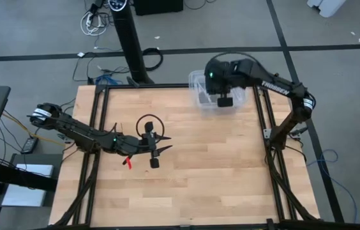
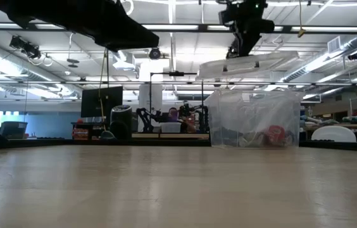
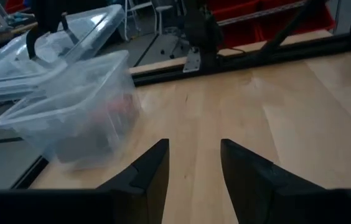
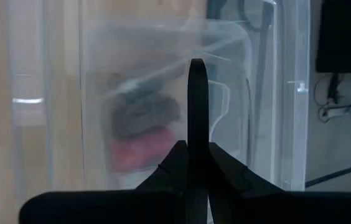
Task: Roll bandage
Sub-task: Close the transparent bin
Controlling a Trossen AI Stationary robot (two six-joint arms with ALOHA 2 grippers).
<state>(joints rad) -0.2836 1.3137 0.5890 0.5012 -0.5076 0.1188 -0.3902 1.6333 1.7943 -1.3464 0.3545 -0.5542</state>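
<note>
**Lid up, bandage in box**

Right end effector (image 1: 225, 101) pinched shut on clear lid (image 2: 248, 63), raised above clear box (image 2: 252, 120). Dark bandage (image 4: 145, 116) visible thru lid, beneath fingers. Left end effector (image 1: 154, 153) open w/ nothing between fingers, above tabletop (image 1: 218, 166), well apart from box.

Grey floor (image 1: 33, 38) with dark seams, loose cables (image 1: 94, 22); ceiling strip lights (image 2: 185, 27); red bins (image 3: 269, 15).

I see bare light wooden tabletop (image 1: 218, 166) across the middle and near side, free passage. Only the clear plastic box (image 1: 203, 96) blocks the far edge, its clear lid (image 2: 248, 63) lifted above.
</note>
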